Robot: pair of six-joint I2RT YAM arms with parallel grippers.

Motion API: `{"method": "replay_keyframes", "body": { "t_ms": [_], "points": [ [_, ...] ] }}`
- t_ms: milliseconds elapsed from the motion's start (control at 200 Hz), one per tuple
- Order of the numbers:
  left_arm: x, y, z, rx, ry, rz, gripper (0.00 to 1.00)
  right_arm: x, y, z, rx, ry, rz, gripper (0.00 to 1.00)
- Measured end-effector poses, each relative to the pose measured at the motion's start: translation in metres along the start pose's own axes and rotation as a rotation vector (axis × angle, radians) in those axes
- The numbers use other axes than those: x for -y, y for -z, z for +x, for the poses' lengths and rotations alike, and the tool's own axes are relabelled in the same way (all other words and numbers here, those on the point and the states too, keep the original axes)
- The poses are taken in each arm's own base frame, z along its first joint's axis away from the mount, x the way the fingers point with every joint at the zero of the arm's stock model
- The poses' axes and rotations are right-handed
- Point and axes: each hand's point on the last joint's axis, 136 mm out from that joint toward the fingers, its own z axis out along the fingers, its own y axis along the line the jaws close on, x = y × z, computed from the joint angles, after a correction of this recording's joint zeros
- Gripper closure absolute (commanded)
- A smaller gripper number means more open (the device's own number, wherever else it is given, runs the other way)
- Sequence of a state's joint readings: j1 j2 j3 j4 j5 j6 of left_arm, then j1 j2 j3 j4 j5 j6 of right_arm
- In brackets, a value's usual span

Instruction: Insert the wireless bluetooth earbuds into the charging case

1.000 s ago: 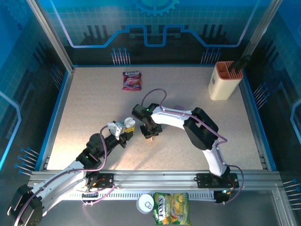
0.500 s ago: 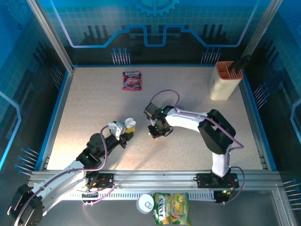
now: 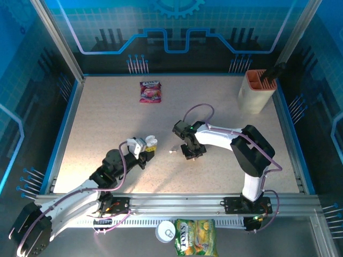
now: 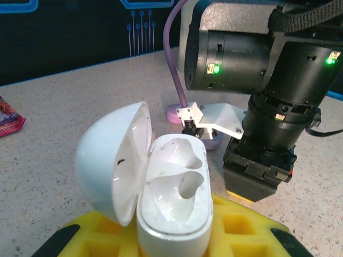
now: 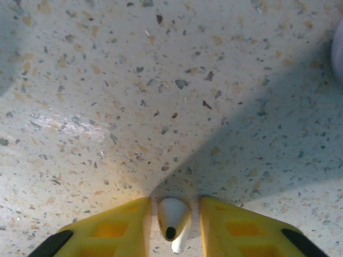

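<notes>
My right hand [image 5: 174,217] has its fingers slightly apart around a white earbud [image 5: 172,215]; my left hand [image 4: 174,238] clamps the open case [image 4: 172,184]. The earbud seems light, hard and slick, so I'd pinch its bulb, not the stem.

one open white case [image 4: 171,182], two snack bags [image 3: 151,91] [image 3: 194,236], one tan holder [image 3: 255,95].

I'm getting bright, even overhead light on the speckled beige tabletop [image 3: 107,118]. R wrist cam: broad soft shadow is crossing diagonally. Glare's glinting off the glossy white plastic clamshell case [image 4: 172,158].
</notes>
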State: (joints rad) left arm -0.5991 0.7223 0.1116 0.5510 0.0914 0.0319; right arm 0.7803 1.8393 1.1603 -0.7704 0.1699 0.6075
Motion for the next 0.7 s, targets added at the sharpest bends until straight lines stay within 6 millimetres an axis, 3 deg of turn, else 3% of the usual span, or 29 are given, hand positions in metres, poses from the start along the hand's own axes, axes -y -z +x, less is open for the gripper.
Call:
{"method": "replay_keyframes", "body": {
  "t_ms": [700],
  "points": [
    [0.001,-0.003,0.0,-0.007,0.002,0.011,0.91,-0.041,0.018,-0.002,0.017,0.0,-0.126,0.62]
  ]
}}
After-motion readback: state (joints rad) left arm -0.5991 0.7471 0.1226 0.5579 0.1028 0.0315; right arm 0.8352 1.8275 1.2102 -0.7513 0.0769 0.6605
